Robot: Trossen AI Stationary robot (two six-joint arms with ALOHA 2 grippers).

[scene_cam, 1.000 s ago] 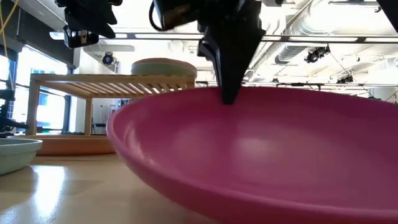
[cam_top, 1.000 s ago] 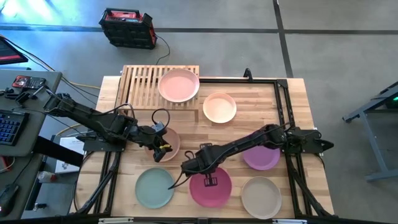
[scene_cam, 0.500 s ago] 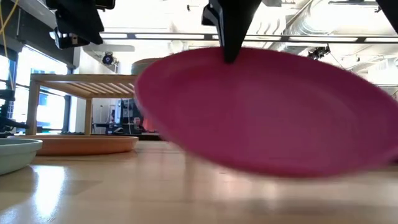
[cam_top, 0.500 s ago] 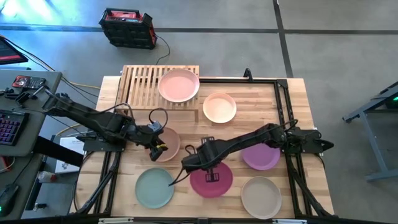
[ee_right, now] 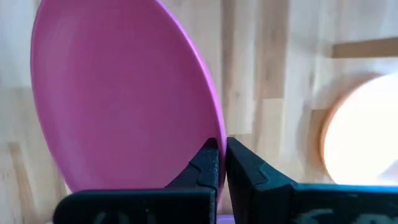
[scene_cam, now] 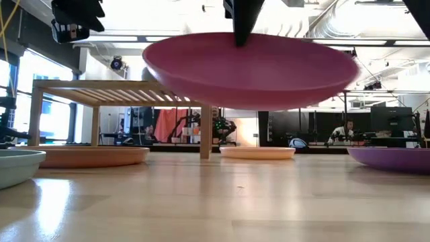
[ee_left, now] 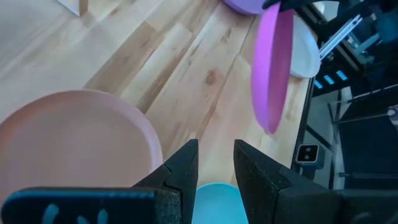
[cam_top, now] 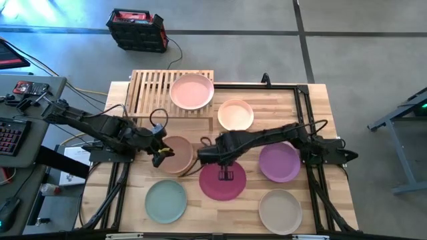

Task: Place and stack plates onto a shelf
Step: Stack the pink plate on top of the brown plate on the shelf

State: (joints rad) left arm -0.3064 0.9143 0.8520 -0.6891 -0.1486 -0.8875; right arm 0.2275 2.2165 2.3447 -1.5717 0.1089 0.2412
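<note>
My right gripper [cam_top: 211, 157] is shut on the magenta plate [cam_top: 223, 181], which floats above the table in the low view [scene_cam: 248, 70]. My left gripper [cam_top: 159, 157] hovers open over the left rim of the brown plate [cam_top: 179, 155], well above it; its fingers [ee_left: 186, 168] stand apart and touch nothing. The slatted wooden shelf [cam_top: 150, 90] stands at the far left with a pink plate [cam_top: 192, 91] on its top. Lying flat on the table are the peach [cam_top: 235, 115], purple [cam_top: 280, 162], beige [cam_top: 280, 211] and pale green [cam_top: 165, 201] plates. My right gripper pinches the magenta plate's rim [ee_right: 219, 127] on its far side, one finger inside the dish and one outside. The fingers [scene_cam: 240, 20] come from above, pointing down. The plate hangs below them, lifted clear of the table and tilted, its near edge lower.
A black metal frame [cam_top: 300, 100] runs along the table's right and far sides. The shelf's left half [cam_top: 150, 90] is bare slats. Bare tabletop [cam_top: 200, 130] lies between the brown plate and the shelf. A person sits far off in the room [scene_cam: 346, 131].
My right gripper has risen and moved toward the far edge, taking the magenta plate from resting on the table to hanging clear above it. My left gripper has drawn back a little toward the table's left and risen.
</note>
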